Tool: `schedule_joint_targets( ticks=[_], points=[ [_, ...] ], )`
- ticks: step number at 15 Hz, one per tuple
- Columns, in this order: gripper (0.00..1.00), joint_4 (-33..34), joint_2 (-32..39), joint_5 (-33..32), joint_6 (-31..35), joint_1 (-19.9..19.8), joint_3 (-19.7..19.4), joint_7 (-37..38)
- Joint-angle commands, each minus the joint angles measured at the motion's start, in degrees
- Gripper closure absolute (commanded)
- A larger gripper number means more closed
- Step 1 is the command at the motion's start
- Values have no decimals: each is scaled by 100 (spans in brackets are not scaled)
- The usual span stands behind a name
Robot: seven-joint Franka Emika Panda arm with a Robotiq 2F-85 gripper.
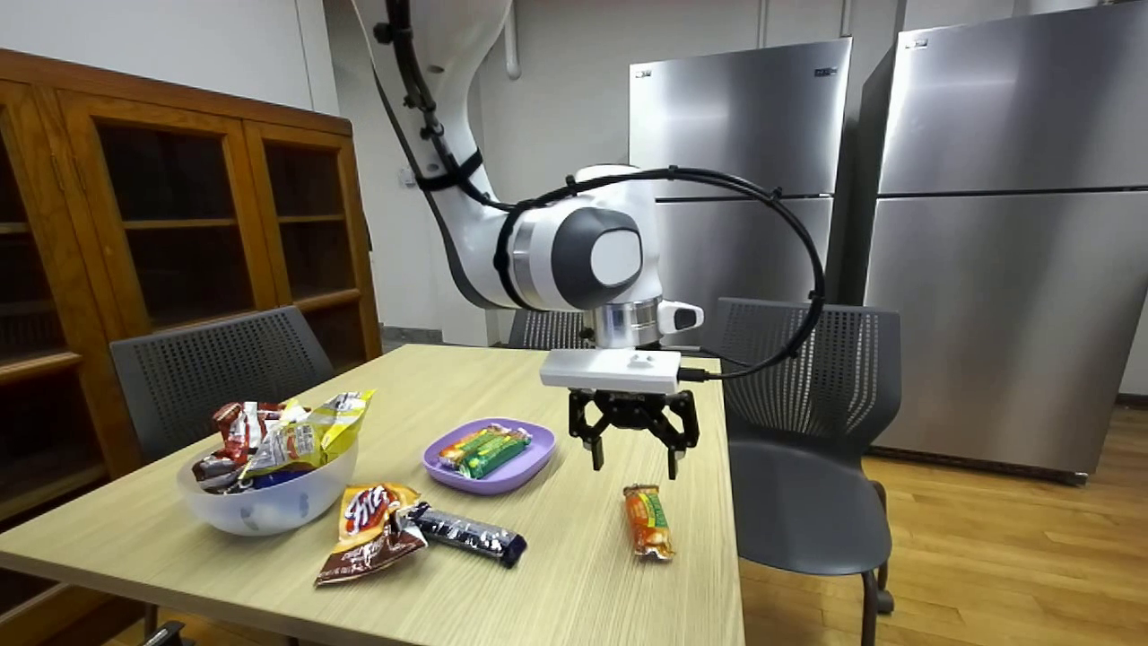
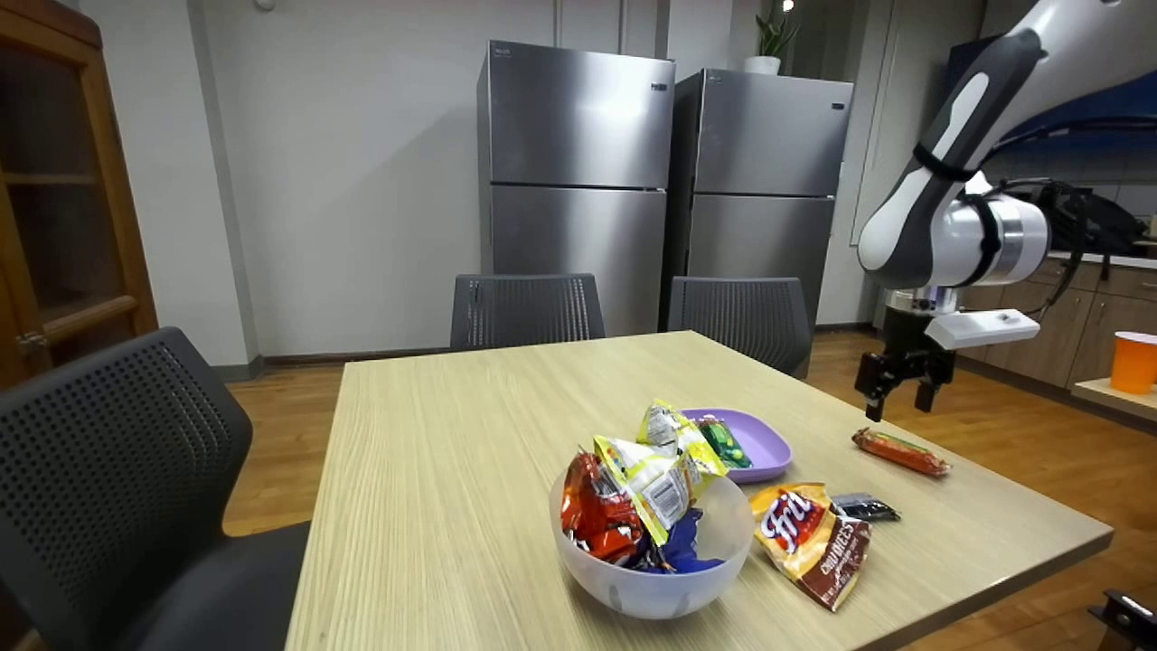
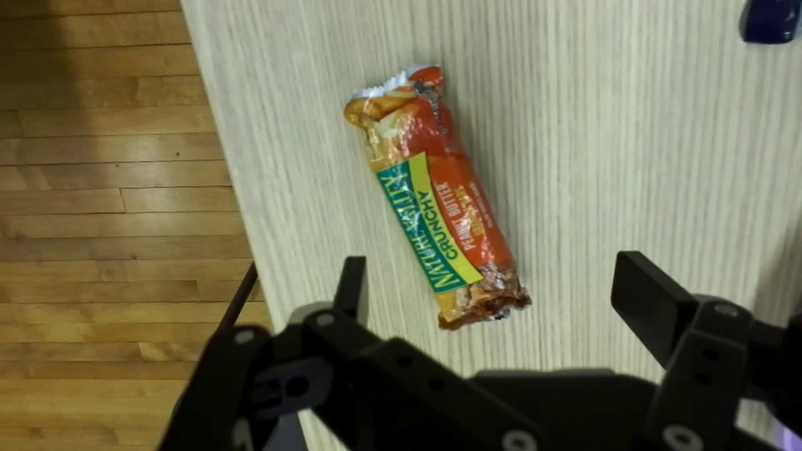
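A gripper (image 1: 636, 465) hangs above a pale table (image 1: 574, 592), its fingers (image 3: 651, 304) spread well apart with nothing between them. Below it, an orange bar (image 3: 442, 213) lies flat near the table's edge, label up, reading Nature Valley Crunchy Peanut Butter. In the wrist view the bar slants in the space ahead of the fingertips, touching neither; the wide spread seems to leave room on both its sides, and the downward aim probably suits something lying flat.

The orange bar rests apart from the other snacks. A purple plate (image 1: 531, 468) holds more in wrappers, among them a green bar (image 1: 493, 456); its raised rim likely keeps them together. A cloudy bowl (image 2: 655, 592) gathers crumpled bags, including a yellow bag (image 2: 664, 488) and a red bag (image 2: 597, 524), which poke above its rim, perhaps too bulky to settle. Near the bowl lie a chip bag (image 2: 813, 547) and a black bar (image 1: 471, 534).

In an exterior view the yellow bag hides part of the plate, and the chip bag hides part of the black bar; whether those two touch is unclear. Blue wrapping (image 2: 687, 547) low in the bowl is mostly covered. The wrist view cuts off a dark end (image 3: 770, 19), perhaps the black bar's, at its top right corner. The arm runs out of both exterior views.
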Motion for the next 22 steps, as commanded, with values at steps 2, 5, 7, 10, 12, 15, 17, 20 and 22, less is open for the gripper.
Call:
schedule_joint_targets(
  ticks=[2,5,7,10,12,15,17,20,22],
  points=[
    [0,123,123,-109,-9,-156,82,82],
    [0,186,184,-112,-9,-164,83,89],
    [0,191,184,-112,-10,-164,83,89],
    [0,194,184,-112,-10,-164,83,89],
    [0,195,184,-112,-10,-164,83,89],
    [0,195,184,-112,-10,-164,83,89],
    [0,217,236,-128,64,-151,67,109],
    [0,249,317,-135,105,-170,87,62],
    [0,275,386,-157,93,-180,108,18]
  ],
)
